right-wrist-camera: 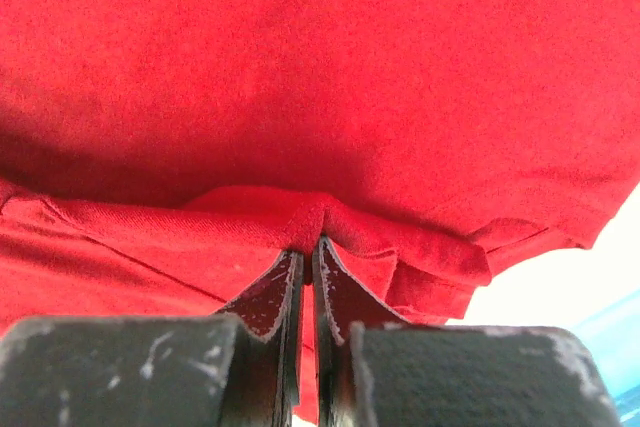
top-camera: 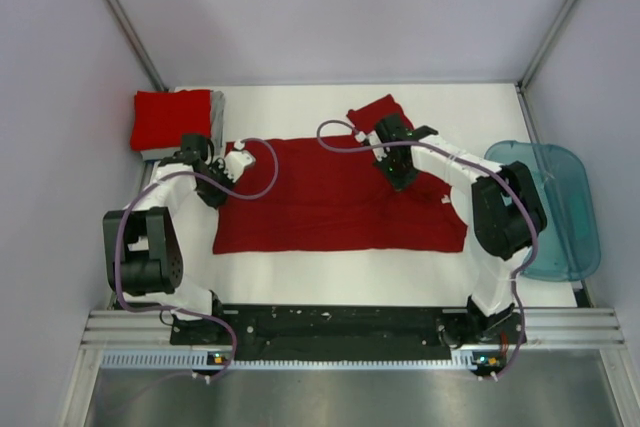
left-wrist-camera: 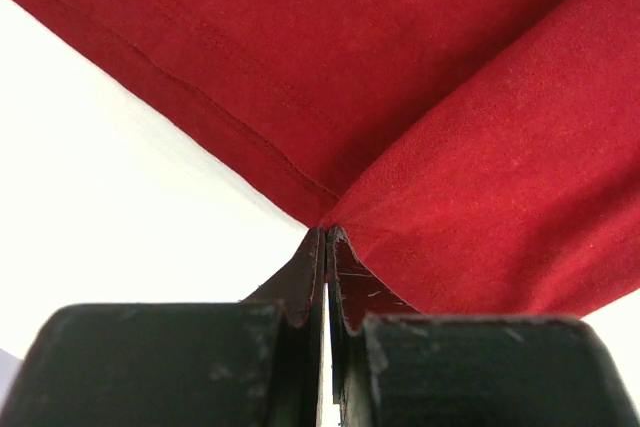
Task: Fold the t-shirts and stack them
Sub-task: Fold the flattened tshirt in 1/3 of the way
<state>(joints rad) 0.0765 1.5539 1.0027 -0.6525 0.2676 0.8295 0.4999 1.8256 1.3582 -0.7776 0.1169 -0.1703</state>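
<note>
A dark red t-shirt [top-camera: 340, 209] lies spread flat across the middle of the table, one sleeve [top-camera: 378, 112] sticking out at the back. My left gripper [top-camera: 227, 171] is at the middle of the shirt's left edge, shut on a pinch of the hem [left-wrist-camera: 327, 230]. My right gripper [top-camera: 402, 183] is at the back right of the shirt below that sleeve, shut on a bunched fold of the cloth [right-wrist-camera: 308, 242]. At the back left a brighter red t-shirt [top-camera: 170, 119] sits folded on a folded grey t-shirt [top-camera: 217, 107].
A translucent teal plastic tub [top-camera: 560, 209] rests at the table's right edge, beside the right arm's elbow. White walls and metal frame posts close the table on three sides. Purple cables loop over both arms above the shirt.
</note>
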